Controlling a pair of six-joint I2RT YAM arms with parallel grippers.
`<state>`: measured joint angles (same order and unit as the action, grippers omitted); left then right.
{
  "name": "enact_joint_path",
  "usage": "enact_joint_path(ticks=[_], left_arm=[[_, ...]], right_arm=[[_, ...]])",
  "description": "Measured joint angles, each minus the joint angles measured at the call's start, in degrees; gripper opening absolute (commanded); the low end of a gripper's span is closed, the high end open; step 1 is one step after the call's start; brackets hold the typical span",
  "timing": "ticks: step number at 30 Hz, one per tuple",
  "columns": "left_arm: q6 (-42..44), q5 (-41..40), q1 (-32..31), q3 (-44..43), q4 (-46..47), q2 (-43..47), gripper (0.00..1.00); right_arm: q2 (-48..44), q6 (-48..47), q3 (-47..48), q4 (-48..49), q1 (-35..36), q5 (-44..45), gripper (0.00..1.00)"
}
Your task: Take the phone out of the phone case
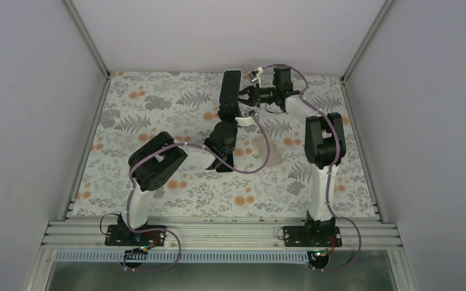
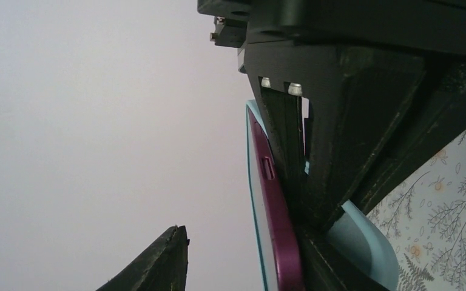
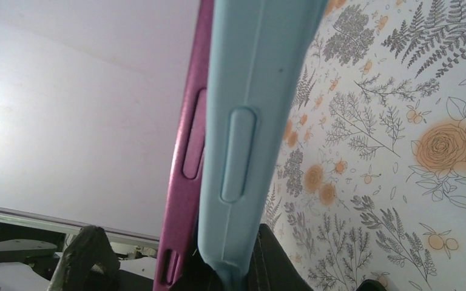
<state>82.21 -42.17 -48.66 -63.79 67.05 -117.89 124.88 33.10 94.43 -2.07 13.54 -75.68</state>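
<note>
Right end effector (image 1: 244,96) clamped on light-blue soft phone case (image 3: 255,91); left end effector (image 1: 228,113) part-open astride magenta flat phone (image 3: 188,139), one finger (image 2: 170,257) clear of it.

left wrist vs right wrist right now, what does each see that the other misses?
Left wrist only: the body of the right gripper.
Right wrist only: the raised button pad on the side of the phone case, and a pale rail low on the left.
Both: one left fingertip standing clear of the phone, with an open gap between them, and the magenta phone edge-on against the light blue case, with the floral table cover behind.
</note>
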Motion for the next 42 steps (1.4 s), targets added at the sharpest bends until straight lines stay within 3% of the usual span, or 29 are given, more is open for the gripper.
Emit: enact_joint_path(ticks=[4,7,14,21,28,33,42], left_arm=[[0.66,-0.04,-0.04,0.07,0.81,-0.15,0.30],[1.20,0.04,-0.04,0.07,1.49,-0.15,0.15],[1.33,0.66,-0.04,1.33,3.85,-0.15,0.03],[1.44,1.38,-0.04,2.47,5.38,-0.15,0.02],[2.03,2.47,0.26,4.74,7.48,1.60,0.02],[-0.87,3.15,0.46,7.08,1.73,6.64,0.02],[-7.69,2.99,-0.74,7.69,-6.88,9.92,0.02]], right_arm=[[-0.83,0.11,-0.50,0.48,0.07,0.26,0.03],[-1.57,0.26,-0.63,0.98,0.26,0.50,0.03],[-2.36,0.81,-0.74,1.27,0.70,0.42,0.03],[-2.36,-0.26,-0.68,-0.37,0.79,0.24,0.03],[-0.13,-13.31,8.74,-18.23,0.68,1.22,0.03],[1.81,-22.08,16.15,-31.15,1.53,2.01,0.03],[1.75,-26.01,18.05,-40.28,1.55,5.51,0.03]])
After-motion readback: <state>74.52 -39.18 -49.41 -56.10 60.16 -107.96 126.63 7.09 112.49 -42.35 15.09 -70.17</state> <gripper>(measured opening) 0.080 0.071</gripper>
